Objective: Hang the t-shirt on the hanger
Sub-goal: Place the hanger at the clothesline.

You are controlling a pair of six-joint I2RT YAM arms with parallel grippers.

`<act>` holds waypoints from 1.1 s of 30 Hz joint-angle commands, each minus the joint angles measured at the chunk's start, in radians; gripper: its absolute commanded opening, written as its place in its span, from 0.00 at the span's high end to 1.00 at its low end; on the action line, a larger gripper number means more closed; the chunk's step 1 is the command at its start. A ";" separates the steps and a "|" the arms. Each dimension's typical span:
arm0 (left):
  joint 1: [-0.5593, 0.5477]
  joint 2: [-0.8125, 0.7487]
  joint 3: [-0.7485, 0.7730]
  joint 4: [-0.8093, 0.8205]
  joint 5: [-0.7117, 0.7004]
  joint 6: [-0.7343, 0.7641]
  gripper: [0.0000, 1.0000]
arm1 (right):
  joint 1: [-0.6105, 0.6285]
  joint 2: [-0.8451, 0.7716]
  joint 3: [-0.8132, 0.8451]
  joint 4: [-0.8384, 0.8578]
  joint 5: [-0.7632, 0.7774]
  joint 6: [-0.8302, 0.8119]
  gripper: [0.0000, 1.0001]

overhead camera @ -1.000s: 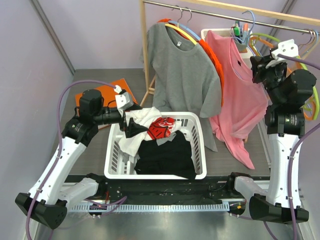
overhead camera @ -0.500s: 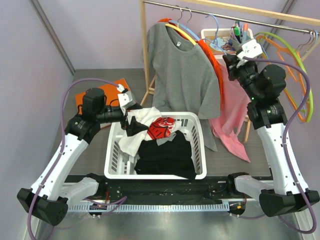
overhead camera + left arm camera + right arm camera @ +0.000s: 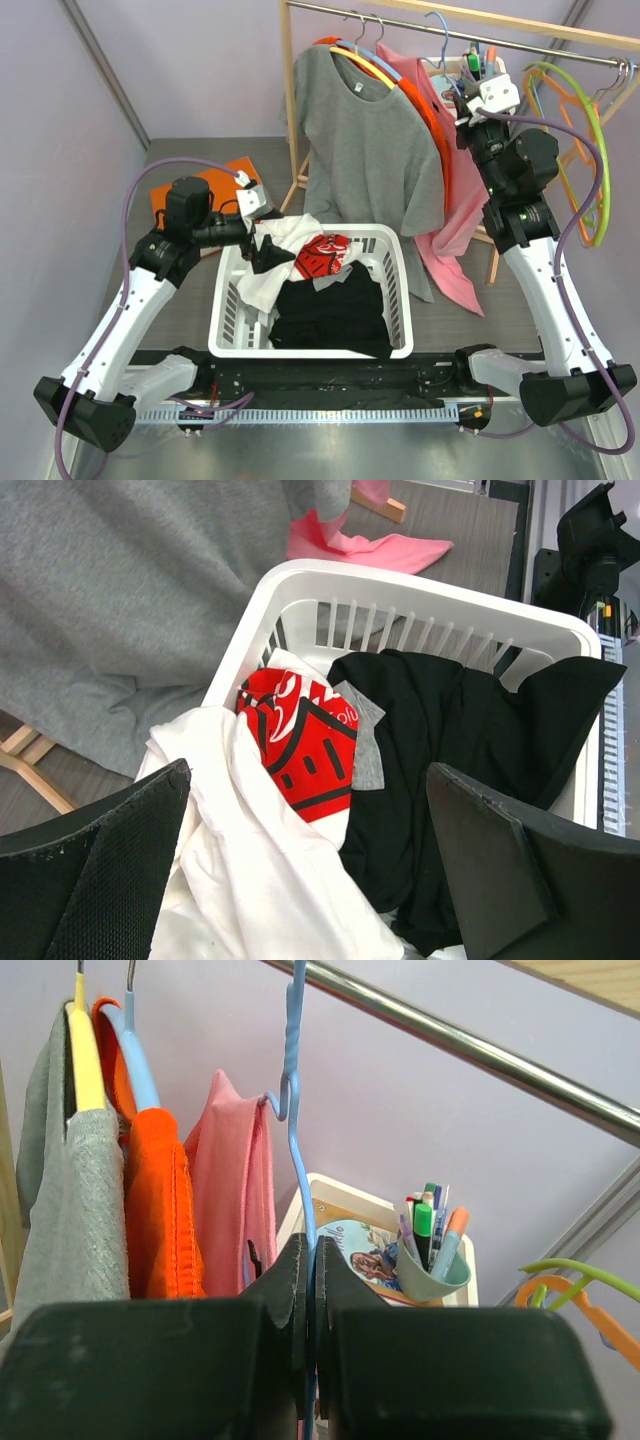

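The right gripper (image 3: 308, 1245) is clenched on the hanger (image 3: 300, 1175), pinching the thin blue wire on one arm, below the neck. The t-shirt (image 3: 232, 1190) hangs from this hanger, up by the rail (image 3: 450, 1045), beside the orange garment (image 3: 160, 1200). Its lower part falls loosely toward the table. Whether the hook sits on the rail cannot be told.

The left gripper (image 3: 307, 770) is spread wide and holds nothing. It hovers over the white basket (image 3: 420, 585).

The t-shirt looks like light, limp cotton, so it probably gives no support and may slide off a slim, smooth wire if the hanger tilts. The hanger looks light and a little springy, and it could turn inside the pinch. The neck is likely its stiffest place, but the present hold is on the arm. The cloth is best taken at a shoulder seam or the collar.
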 commanded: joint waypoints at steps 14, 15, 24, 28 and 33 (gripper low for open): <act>0.002 -0.031 0.007 -0.045 -0.031 0.039 0.00 | 0.008 0.044 0.002 0.152 0.013 -0.001 0.99; 0.005 -0.031 0.009 -0.048 -0.032 0.042 0.00 | 0.008 0.047 0.002 0.151 0.012 -0.001 0.99; 0.002 -0.037 0.010 -0.097 -0.063 0.019 0.00 | 0.010 0.104 0.022 0.159 0.003 0.012 0.99; 0.005 -0.068 -0.013 -0.103 -0.101 -0.002 0.00 | 0.010 0.110 0.036 0.148 -0.001 0.020 0.93; 0.005 -0.062 -0.007 -0.150 -0.205 -0.105 0.00 | 0.010 0.055 0.069 0.047 -0.036 0.048 0.45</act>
